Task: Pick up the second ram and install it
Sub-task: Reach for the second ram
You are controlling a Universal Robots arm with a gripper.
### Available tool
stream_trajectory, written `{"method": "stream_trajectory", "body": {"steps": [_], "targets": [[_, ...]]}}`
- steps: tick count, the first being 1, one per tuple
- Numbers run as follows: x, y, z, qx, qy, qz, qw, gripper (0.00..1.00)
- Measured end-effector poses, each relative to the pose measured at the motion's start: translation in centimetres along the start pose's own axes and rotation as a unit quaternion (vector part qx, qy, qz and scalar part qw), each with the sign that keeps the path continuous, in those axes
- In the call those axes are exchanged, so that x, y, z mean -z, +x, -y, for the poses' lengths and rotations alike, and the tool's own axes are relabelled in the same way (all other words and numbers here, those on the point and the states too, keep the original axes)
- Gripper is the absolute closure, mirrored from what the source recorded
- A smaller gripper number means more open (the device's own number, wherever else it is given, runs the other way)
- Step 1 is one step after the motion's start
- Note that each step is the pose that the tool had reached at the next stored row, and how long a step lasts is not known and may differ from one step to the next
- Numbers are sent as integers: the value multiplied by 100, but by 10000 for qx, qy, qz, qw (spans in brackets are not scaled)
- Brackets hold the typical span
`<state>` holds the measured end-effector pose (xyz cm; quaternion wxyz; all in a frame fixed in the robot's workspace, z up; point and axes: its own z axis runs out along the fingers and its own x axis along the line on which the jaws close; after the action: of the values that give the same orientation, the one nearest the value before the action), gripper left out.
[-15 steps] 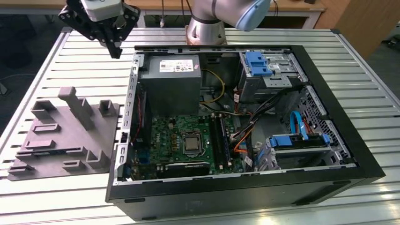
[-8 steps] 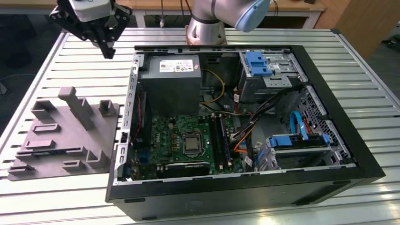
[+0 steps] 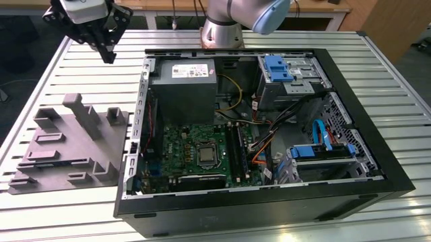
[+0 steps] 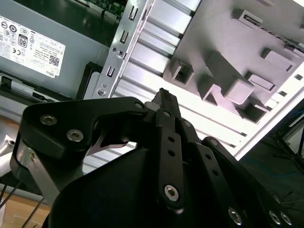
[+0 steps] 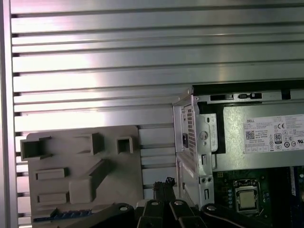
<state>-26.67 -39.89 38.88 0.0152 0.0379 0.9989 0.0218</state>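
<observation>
**Slatted aluminium table (image 3: pixel 60 70): empty pincer aloft, one ram stick in the tray**

One gripper (image 3: pixel 106 54) hangs above the table toward the exterior view's left. Its fingertips (image 4: pixel 164 97) are pressed together with nothing between them. It touches neither the tray nor the case.

Below it lies one grey moulded tray (image 3: pixel 67 146) with raised blocks. In the first wrist view the second ram (image 5: pixel 59 215), a single thin blue stick, stands on its long edge in slotted holders on that tray. One end of it is hidden behind the gripper's black body.

Just beside the tray, toward the exterior view's right, one black computer case (image 3: pixel 390 176) lies on its side with the panel off. Inside are:

- one grey power supply (image 3: pixel 183 91)
- one green motherboard (image 3: pixel 181 146), carrying one processor socket (image 3: pixel 205 151)
- two blue pieces: a blue drive bracket (image 3: pixel 277 68) next to the power supply, and a second blue drive bracket (image 3: pixel 322 151) at the case's other end

One arm base (image 3: pixel 222 30) stands on the table just beyond the case.
</observation>
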Motion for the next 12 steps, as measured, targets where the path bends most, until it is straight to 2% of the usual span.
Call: {"method": "stream_trajectory", "body": {"steps": [12], "targets": [[0,224,17,0,0,0,10000,90]]}}
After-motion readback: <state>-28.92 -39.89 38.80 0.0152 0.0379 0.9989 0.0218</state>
